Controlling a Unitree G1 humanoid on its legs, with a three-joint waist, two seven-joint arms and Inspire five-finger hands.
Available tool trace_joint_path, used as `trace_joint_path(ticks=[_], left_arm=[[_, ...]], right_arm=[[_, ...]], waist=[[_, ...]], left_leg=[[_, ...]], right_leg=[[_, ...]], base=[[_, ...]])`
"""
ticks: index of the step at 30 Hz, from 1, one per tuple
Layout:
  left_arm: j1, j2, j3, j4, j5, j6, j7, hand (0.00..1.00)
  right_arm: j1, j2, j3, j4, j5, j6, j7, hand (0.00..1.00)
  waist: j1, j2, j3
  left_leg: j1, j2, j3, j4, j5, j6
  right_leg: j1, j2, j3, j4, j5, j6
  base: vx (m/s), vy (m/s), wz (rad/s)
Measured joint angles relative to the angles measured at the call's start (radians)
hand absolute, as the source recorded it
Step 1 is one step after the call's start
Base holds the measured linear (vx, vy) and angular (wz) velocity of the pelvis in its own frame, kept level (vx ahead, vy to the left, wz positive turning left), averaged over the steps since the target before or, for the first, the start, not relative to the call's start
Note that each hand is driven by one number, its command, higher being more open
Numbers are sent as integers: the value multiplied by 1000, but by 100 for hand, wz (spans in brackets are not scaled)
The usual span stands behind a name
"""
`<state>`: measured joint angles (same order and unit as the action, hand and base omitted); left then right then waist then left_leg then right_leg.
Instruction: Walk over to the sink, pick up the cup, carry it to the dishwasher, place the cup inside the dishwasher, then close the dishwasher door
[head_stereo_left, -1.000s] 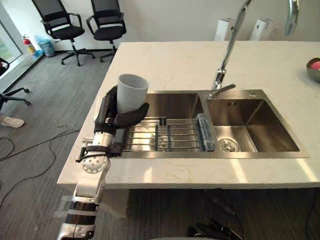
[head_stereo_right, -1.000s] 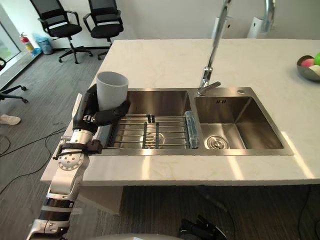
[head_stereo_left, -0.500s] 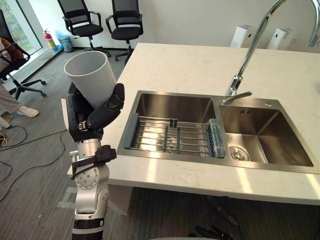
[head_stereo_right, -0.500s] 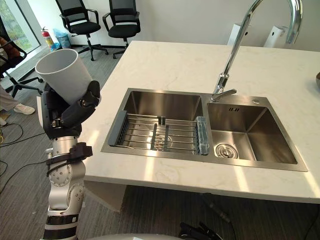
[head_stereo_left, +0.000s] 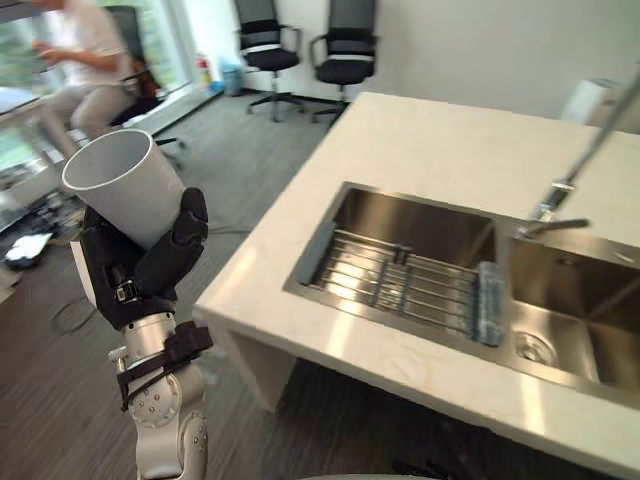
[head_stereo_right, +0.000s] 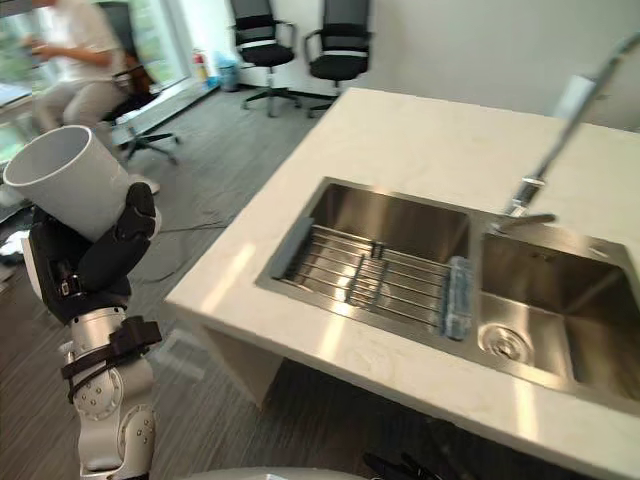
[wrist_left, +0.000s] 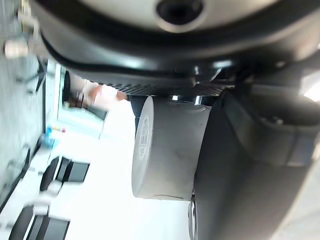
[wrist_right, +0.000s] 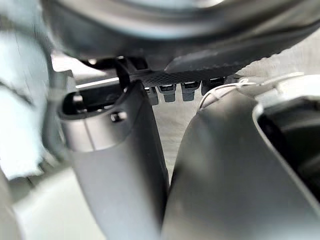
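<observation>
Left of counter (head_stereo_left: 440, 150) | left hand (head_stereo_left: 140, 275) grasps tilted grey cup (head_stereo_left: 125, 195) | right hand (wrist_right: 225, 175): grip cannot tell

Left arm (head_stereo_left: 165, 420): silver-grey rounded forearm casing with a disc-shaped joint dotted with small screw holes and a black clamp collar at the wrist (its bracket juts out sideways), ending in the dark, blocky left hand (head_stereo_left: 140, 275); right hand (wrist_right: 120, 165): dark glossy shell bearing one small screw head.
</observation>
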<state>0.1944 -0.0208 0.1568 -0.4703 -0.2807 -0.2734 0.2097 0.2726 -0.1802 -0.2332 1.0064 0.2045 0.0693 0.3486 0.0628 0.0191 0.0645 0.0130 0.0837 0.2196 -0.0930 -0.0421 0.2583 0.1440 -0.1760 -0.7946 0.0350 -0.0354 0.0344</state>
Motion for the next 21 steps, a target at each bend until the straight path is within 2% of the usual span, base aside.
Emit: trace_joint_path(ticks=[1,2,3,4,5,6,7,8,9,10,11,12,13,14,15,16,17,18,19,20,21], left_arm=[[-19,-2,-3,1,-31,-21,-20,0],[-18,-7,-10,0,-43,-39,-24,0],[-13,-18,-21,3,-60,-56,-39,0],[-10,-34,-73,9,-72,-75,-70,0],[-17,-38,-87,11,-73,-76,-77,0],[-27,-40,-100,13,-74,-98,-109,0],[-93,10,-88,-8,-70,-137,-113,0],[-111,18,-90,17,-64,-169,-117,0],[-117,12,-109,32,-51,-166,-121,0],[-108,14,-122,43,-45,-161,-124,0],[-67,15,-147,50,-33,-134,-124,0],[-26,15,-162,50,-12,-116,-124,0],[-12,16,-170,50,-10,-111,-125,0],[-1,26,-179,51,-16,-97,-125,0],[-1,48,-187,53,-20,-89,-130,0],[-1,54,-197,56,-28,-89,-134,0],[-5,80,-216,64,-72,-102,-160,0],[-21,86,-216,93,-113,-149,-197,0],[-21,87,-217,105,-134,-169,-202,0],[-19,88,-220,135,-163,-192,-202,0],[-19,89,-224,148,-168,-197,-201,0]], right_arm=[[-4,7,0,8,13,4,2,100],[-19,-6,1,13,15,9,1,100],[-26,-32,4,13,20,28,-1,100],[4,-88,0,-23,31,30,-6,100],[10,-98,-7,-28,34,25,-8,100],[1,-92,-66,11,69,-10,1,100],[-17,-28,-71,38,73,-10,18,100],[-30,-22,-77,40,84,-11,26,100],[-47,-29,-111,62,99,-19,25,100],[-49,-35,-112,68,93,-19,28,100],[-58,-61,-102,70,59,3,37,100],[-73,-92,-92,67,4,27,48,100],[-77,-112,-88,65,-15,37,53,100],[-72,-132,-89,59,-33,47,52,100],[-42,-131,-142,39,-26,43,43,100],[-24,-129,-162,42,-14,43,42,100],[6,-93,-208,47,52,36,41,100],[18,-44,-233,49,91,3,41,100],[18,-26,-233,51,97,-14,41,100],[17,11,-231,62,113,-48,41,100],[13,26,-230,69,121,-72,42,100]], waist=[[-22,-39,19],[-20,-32,30],[-16,-9,32],[-24,49,21],[-39,52,34],[-74,68,32],[-78,20,48],[-85,20,72],[-87,41,79],[-89,41,85],[-87,35,92],[-83,41,89],[-77,49,85],[-56,47,90],[-61,33,97],[-68,32,95],[-98,45,78],[-103,34,83],[-101,30,89],[-102,27,88],[-102,25,88]], left_leg=[[-55,33,182,141,-50,2],[-83,78,267,269,-52,6],[-88,171,426,469,-51,9],[-61,242,535,557,87,7],[-63,236,545,551,91,14],[-52,194,523,377,114,6],[-9,166,581,388,0,-61],[10,199,610,443,-63,-89],[28,224,642,437,-101,-176],[48,214,663,427,-104,-211],[90,195,710,405,-118,-252],[123,190,740,389,-120,-284],[123,188,734,388,-132,-310],[101,142,678,416,-160,-294],[71,83,560,423,-176,-255],[47,58,484,424,-177,-230],[-21,22,325,424,-170,-183],[-65,-28,189,401,-162,-150],[-66,-51,154,375,-146,-137],[-46,-90,116,298,-111,-134],[-16,-113,104,231,-90,-151]], right_leg=[[14,-49,-130,-6,-7,7],[15,-68,-177,24,-12,15],[20,-108,-244,114,-38,-1],[19,-196,-304,343,-85,-73],[7,-220,-310,394,-104,-72],[-31,-169,-299,382,-160,-21],[-79,-85,-319,122,-71,-60],[-56,-74,-347,127,-25,-46],[-49,-84,-400,173,-40,-57],[-39,-104,-416,194,-48,-47],[-21,-150,-447,234,-50,-43],[-3,-199,-473,285,-49,-35],[3,-227,-482,323,-48,-33],[10,-312,-425,426,-41,-46],[4,-384,-252,515,-16,-90],[-6,-395,-153,543,12,-130],[-31,-347,47,553,-8,-121],[-54,-242,233,534,-104,-32],[-67,-190,311,520,-135,-7],[-100,-113,421,485,-180,25],[-135,-66,469,461,-200,40]], base=[[-62,63,274],[-3,90,263],[26,151,240],[35,136,221],[-134,228,245],[-235,156,211],[-271,149,221],[-210,114,156],[-159,145,98],[-176,279,92],[-135,323,88],[-127,330,86],[-138,357,102],[-158,392,176],[-163,404,229],[-123,387,349],[-58,267,403],[-19,216,391],[43,124,329],[113,91,225],[187,72,218]])
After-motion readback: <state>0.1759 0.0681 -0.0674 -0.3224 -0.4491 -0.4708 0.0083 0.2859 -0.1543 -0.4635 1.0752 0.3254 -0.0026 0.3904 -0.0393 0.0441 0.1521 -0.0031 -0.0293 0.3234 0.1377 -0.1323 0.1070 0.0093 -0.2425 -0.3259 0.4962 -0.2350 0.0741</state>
